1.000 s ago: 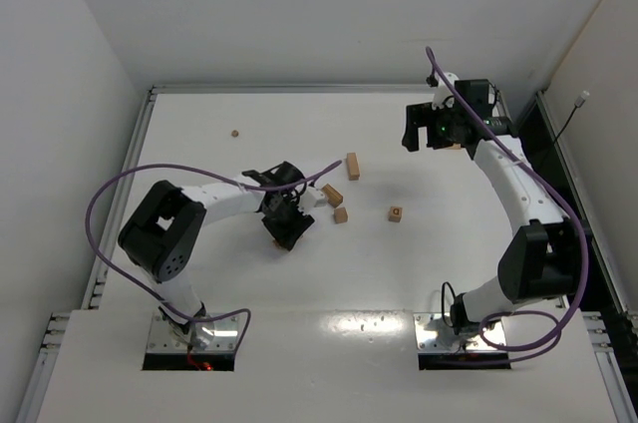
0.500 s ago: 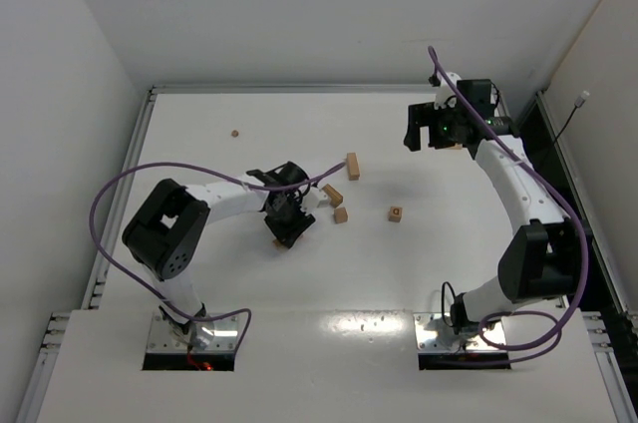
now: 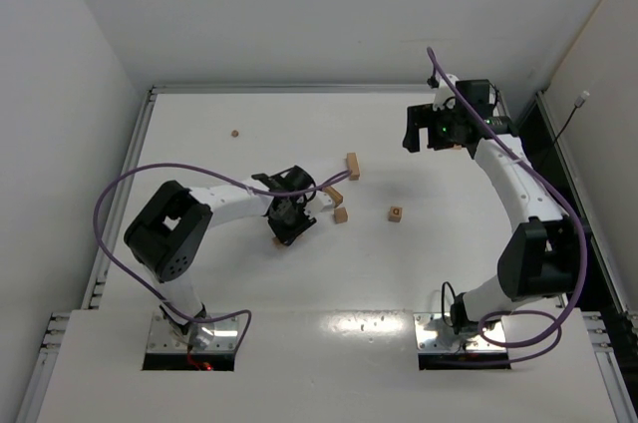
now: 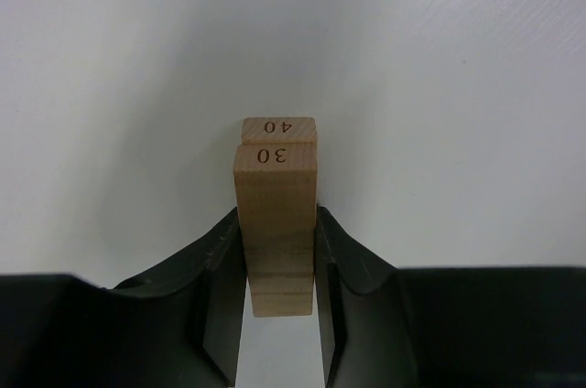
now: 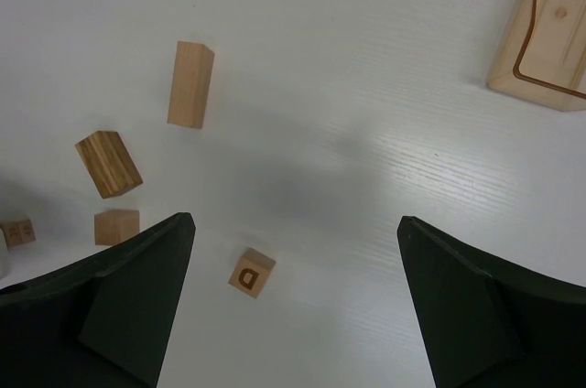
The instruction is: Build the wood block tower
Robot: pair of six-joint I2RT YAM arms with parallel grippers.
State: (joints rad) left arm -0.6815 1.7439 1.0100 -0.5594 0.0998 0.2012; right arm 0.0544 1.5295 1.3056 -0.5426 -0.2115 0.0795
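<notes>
In the left wrist view a light wooden bar marked 30 point(image 4: 275, 196) sits between my left gripper's point(image 4: 277, 219) black fingers, which press on both of its long sides. A second block marked 40 point(image 4: 279, 127) stands directly behind it, touching it. From above, the left gripper point(image 3: 286, 226) points down at the table left of centre and hides both blocks. Loose pieces lie to its right: an oblong bar point(image 3: 352, 166), a darker block point(image 3: 332, 195), a cube point(image 3: 341, 214) and a cube marked D point(image 3: 396, 213). My right gripper point(image 5: 293, 260) hangs wide open, high above the table behind the D cube point(image 5: 252, 272).
A pale wooden tray point(image 5: 540, 40) lies at the back right, below the right wrist. A tiny brown bead point(image 3: 234, 132) rests at the back left. White walls enclose the table; a raised rail point(image 3: 140, 144) runs along its left edge.
The left gripper's jaws have closed in onto the bar, and the wrist has shifted slightly toward the near side. The right arm has stayed where it was.
</notes>
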